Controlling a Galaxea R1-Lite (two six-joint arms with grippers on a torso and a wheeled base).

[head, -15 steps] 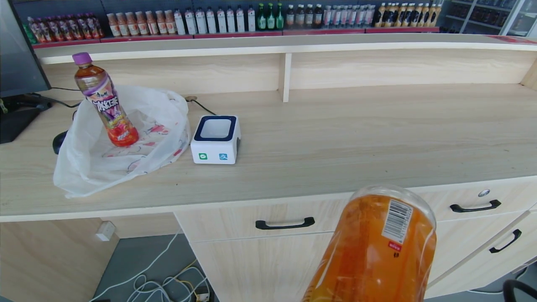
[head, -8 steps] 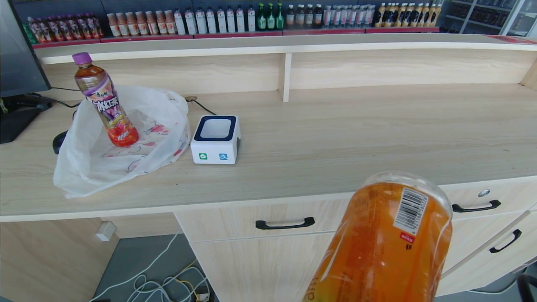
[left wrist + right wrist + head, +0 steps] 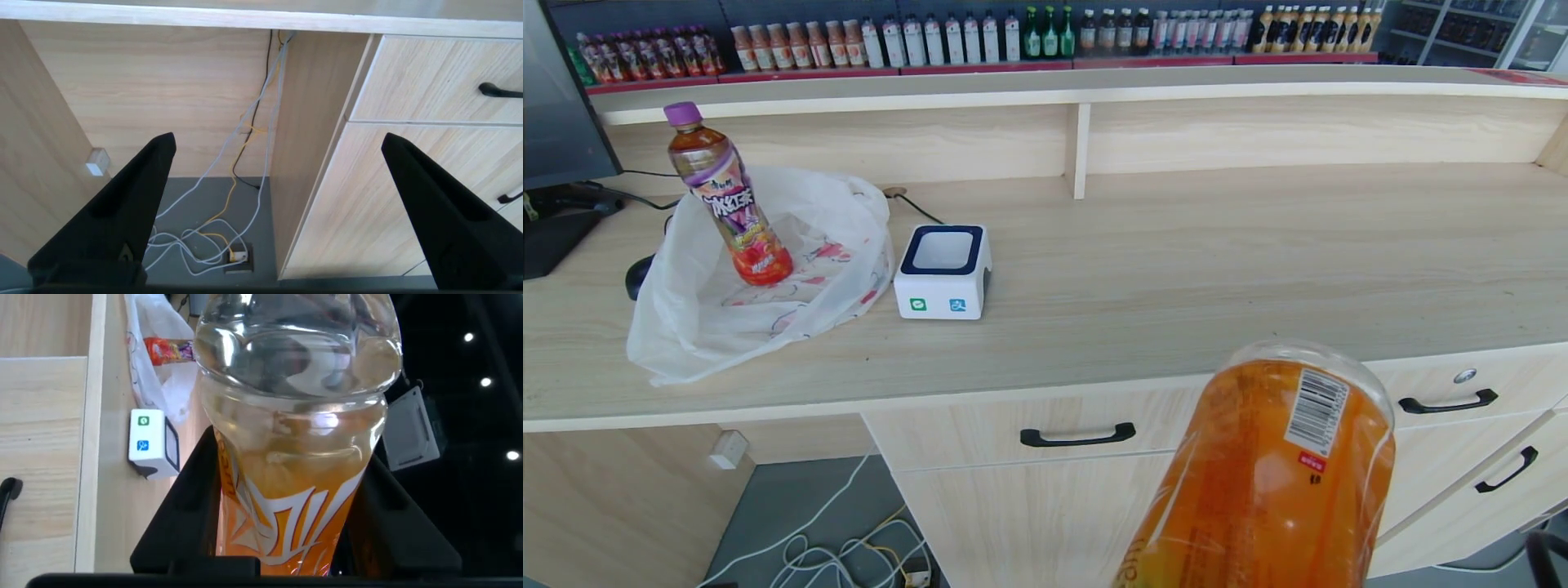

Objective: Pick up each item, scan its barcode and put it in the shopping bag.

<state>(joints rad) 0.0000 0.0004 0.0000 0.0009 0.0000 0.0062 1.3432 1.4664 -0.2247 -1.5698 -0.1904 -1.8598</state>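
Observation:
A big orange drink bottle (image 3: 1274,474) is held tilted in front of the counter's edge, base toward the head camera, with its barcode label (image 3: 1319,412) facing up. My right gripper (image 3: 286,531) is shut on this bottle (image 3: 294,416), black fingers (image 3: 184,514) on both sides. The white scanner (image 3: 943,271) with a dark-rimmed window sits on the counter, also seen as the scanner (image 3: 153,443). To its left lies the white shopping bag (image 3: 760,278), with a purple-capped tea bottle (image 3: 727,196) standing in it. My left gripper (image 3: 278,140) hangs open and empty below the counter.
The wooden counter (image 3: 1176,269) has a raised back shelf with a divider (image 3: 1078,151). Drawers with black handles (image 3: 1078,435) lie under its front edge. A monitor (image 3: 560,98) and a mouse (image 3: 637,276) sit far left. Cables (image 3: 229,220) trail on the floor.
The orange bottle in my right gripper shifted a little to the right and up, then eased back slightly. Nothing on the counter moved.

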